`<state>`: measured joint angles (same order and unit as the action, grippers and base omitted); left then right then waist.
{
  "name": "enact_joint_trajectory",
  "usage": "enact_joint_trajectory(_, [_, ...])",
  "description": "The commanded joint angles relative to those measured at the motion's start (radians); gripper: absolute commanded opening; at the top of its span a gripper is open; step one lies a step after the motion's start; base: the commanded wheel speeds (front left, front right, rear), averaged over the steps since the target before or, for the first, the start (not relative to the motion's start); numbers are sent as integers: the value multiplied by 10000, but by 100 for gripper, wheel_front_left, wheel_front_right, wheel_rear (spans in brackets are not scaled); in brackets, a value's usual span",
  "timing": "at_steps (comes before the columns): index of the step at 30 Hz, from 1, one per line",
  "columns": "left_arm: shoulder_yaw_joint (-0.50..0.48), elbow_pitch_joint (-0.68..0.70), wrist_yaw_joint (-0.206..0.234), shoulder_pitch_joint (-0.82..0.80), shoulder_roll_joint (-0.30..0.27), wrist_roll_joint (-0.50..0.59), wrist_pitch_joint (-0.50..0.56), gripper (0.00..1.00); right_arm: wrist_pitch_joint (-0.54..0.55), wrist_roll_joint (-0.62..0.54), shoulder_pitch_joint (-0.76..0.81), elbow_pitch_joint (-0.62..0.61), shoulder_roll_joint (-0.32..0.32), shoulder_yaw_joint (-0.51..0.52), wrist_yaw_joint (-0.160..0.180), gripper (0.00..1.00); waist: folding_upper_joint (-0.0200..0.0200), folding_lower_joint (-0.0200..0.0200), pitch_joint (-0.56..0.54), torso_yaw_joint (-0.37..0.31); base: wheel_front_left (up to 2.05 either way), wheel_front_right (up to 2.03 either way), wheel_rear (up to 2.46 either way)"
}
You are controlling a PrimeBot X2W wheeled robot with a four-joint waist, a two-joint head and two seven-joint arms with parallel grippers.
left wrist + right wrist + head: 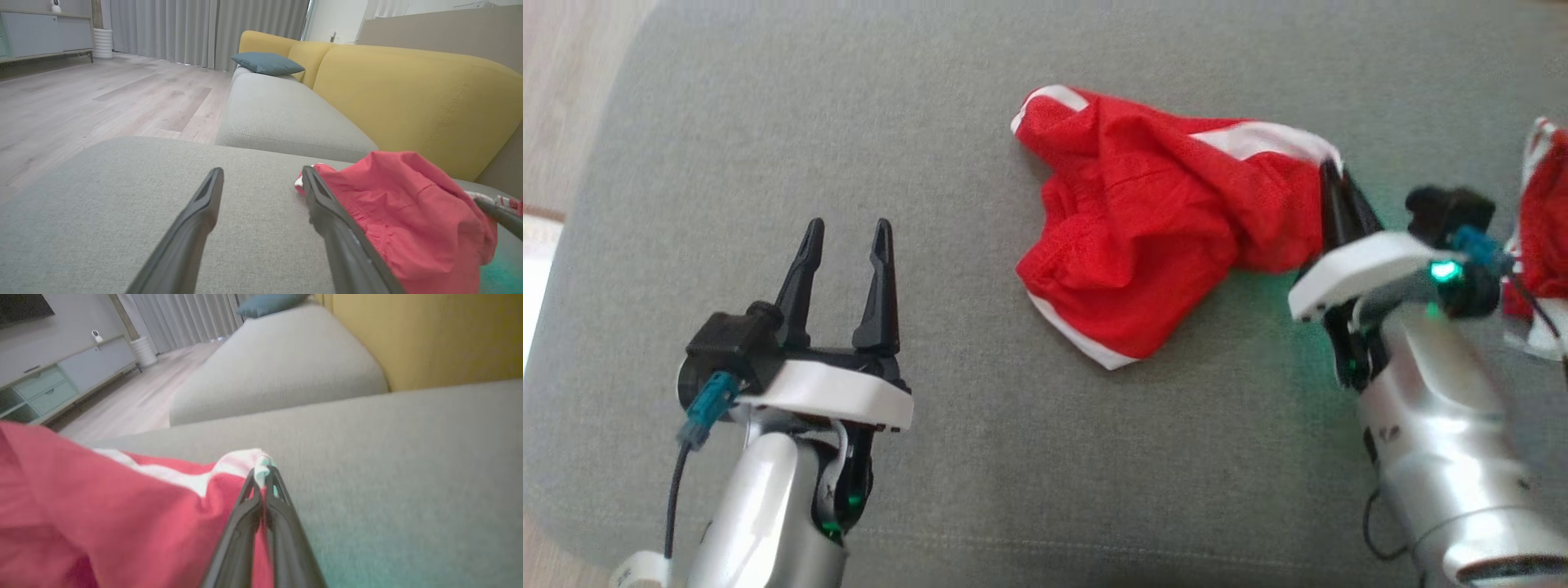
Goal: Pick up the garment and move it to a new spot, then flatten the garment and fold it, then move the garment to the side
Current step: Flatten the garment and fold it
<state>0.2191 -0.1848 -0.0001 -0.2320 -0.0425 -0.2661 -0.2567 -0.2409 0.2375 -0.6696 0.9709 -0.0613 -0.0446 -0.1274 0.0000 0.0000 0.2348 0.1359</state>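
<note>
The red garment, white along its edges, lies crumpled on the grey seat, toward the seat's far right part. The head view gives the layout from above. The left pincer hangs over the seat's near left part with its fingers apart, holding nothing and well clear of the cloth. The right pincer meets the garment's white right corner, though from above its grip is hard to read. The right wrist view settles it: the two fingers are pressed together, clamped on that white hem. The left wrist view adds the room past the seat: a yellow backrest, a blue pillow and a wooden floor. At the seat's right edge the head view has more red and white cloth; I cannot tell whether it belongs to the same garment.
</note>
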Motion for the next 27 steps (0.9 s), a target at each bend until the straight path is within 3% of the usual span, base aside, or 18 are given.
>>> enact_joint_trajectory(1, [-296, 317, 38, -151, -79, -64, -51, 100, -173, -268, -575, -668, 109, -214, -33, 0, 0, 0, -365, -238, 0, 0, 0])
enact_joint_trajectory(8, [-256, 358, 142, 360, -79, -325, -51, 100, -182, -723, -1202, -2747, -212, -862, -33, 0, 0, 0, -1413, -471, 0, 0, 0])
enact_joint_trajectory(14, [-325, 458, 207, 813, -78, -433, -51, 100, 535, -426, -1704, -4465, -488, -1734, -33, 0, 0, 0, -2015, -415, 0, 0, 0])
enact_joint_trajectory(27, [-331, 692, 255, 995, -78, -437, -51, 100, 1670, -21, -1400, -7036, -545, -2941, -33, 0, 0, 0, -2203, -312, 0, 0, 0])
